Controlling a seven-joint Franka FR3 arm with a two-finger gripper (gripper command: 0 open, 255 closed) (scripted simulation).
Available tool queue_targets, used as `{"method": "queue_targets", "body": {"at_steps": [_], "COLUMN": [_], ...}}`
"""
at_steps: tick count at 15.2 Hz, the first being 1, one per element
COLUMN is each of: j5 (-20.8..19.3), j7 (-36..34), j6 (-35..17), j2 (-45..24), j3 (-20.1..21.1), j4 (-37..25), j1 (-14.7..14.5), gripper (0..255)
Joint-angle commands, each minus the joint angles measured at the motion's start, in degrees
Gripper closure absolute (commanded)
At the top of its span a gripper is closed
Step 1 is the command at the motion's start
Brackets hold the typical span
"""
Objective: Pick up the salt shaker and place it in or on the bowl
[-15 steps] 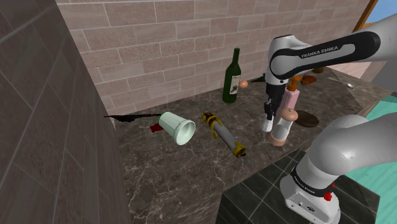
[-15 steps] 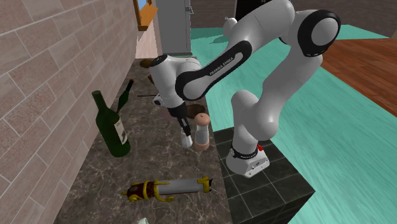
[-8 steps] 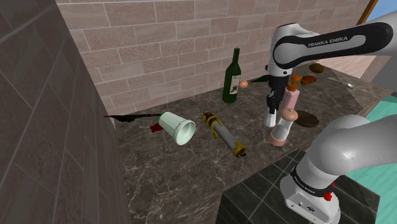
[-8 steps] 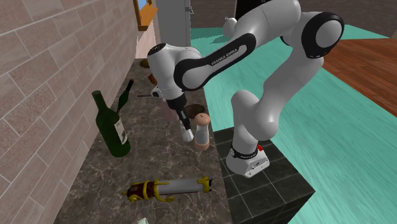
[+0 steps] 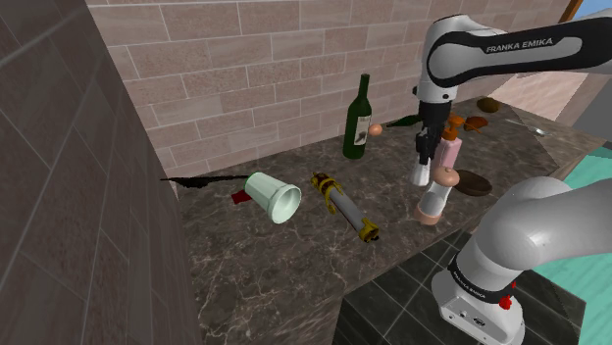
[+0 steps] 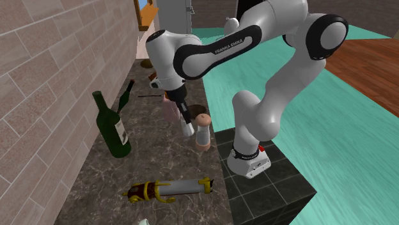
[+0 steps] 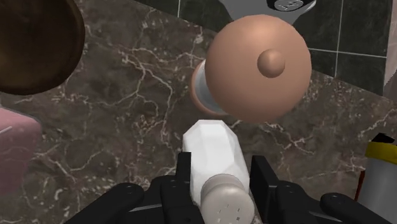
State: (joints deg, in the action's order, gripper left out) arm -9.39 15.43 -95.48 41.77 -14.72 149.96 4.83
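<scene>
My black gripper (image 5: pixel 421 167) (image 6: pixel 186 123) (image 7: pixel 216 167) is shut on a white salt shaker (image 5: pixel 421 177) (image 6: pixel 188 130) (image 7: pixel 215 164), clasped between both fingers and hanging clear above the dark marble counter (image 5: pixel 294 255). Its perforated cap faces the wrist camera. The dark brown bowl (image 5: pixel 476 183) (image 7: pixel 32 44) sits on the counter to the shoulder view's right of the gripper, beyond a tan-topped pepper mill (image 5: pixel 433 201) (image 6: pixel 203 131) (image 7: pixel 257 67) that stands upright just beside the shaker.
A pink cylinder (image 5: pixel 450 151) stands behind the mill. A green wine bottle (image 5: pixel 358 120) (image 6: pixel 112 131) stands by the brick wall. A white cup (image 5: pixel 275 196) and a grey and yellow tool (image 5: pixel 343 206) (image 6: pixel 169 189) lie on the counter.
The gripper has risen with the salt shaker in it, lifting it from counter height to about level with the pepper mill's top. Nothing else moved.
</scene>
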Motion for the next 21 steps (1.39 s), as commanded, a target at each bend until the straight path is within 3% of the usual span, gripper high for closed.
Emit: {"method": "queue_targets", "body": {"at_steps": [1, 5, 14, 21], "j5": [0.2, 0.6, -9.5, -16.0], "j7": [0.0, 0.1, 12.5, 22.7], "j6": [1.9, 4.3, 8.4, 9.5], "j2": [0.2, 0.5, 2.4, -0.4], "j3": [0.3, 0.7, -9.4, -17.7], "j4": [-1.6, -3.8, -7.6, -14.0], "j1": [-0.1, -0.2, 5.9, 8.6], "gripper": [255, 255, 255, 255]}}
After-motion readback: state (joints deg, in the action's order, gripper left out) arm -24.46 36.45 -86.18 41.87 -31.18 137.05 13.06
